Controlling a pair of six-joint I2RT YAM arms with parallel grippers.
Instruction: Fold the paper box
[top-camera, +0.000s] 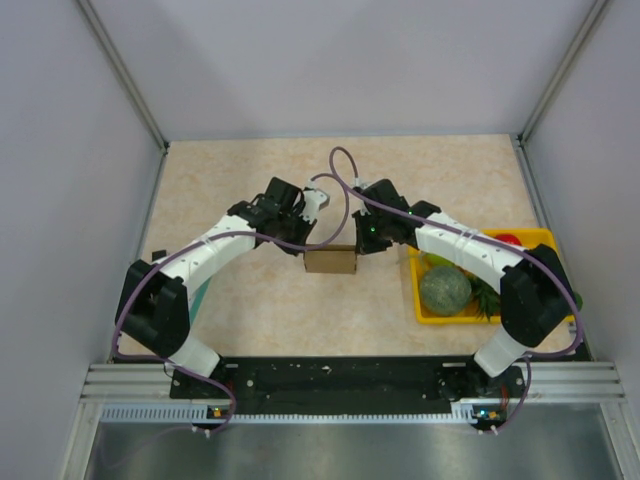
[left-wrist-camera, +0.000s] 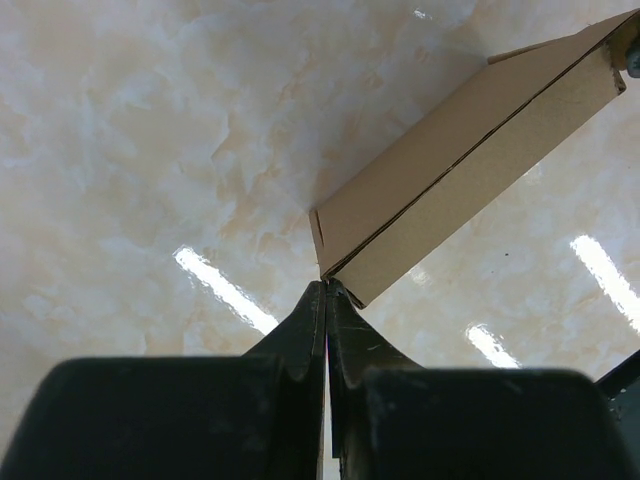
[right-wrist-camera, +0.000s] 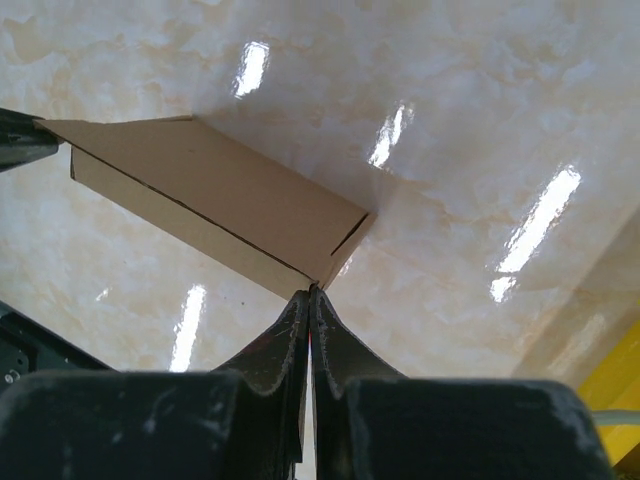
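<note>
While a yellow tray (top-camera: 530, 238) with a green melon (top-camera: 445, 289) sits at the desk's (top-camera: 250, 180) right edge, well apart, the paper box (top-camera: 330, 261) is mid-desk, its long axis running left-right. The left end effector (left-wrist-camera: 325, 290) and the right end effector (right-wrist-camera: 310, 295) are each closed, pinching an opposite end corner.

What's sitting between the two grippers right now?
The paper box spans the gap, with the left gripper and right gripper each pinching one end corner; the top external view shows it.
</note>
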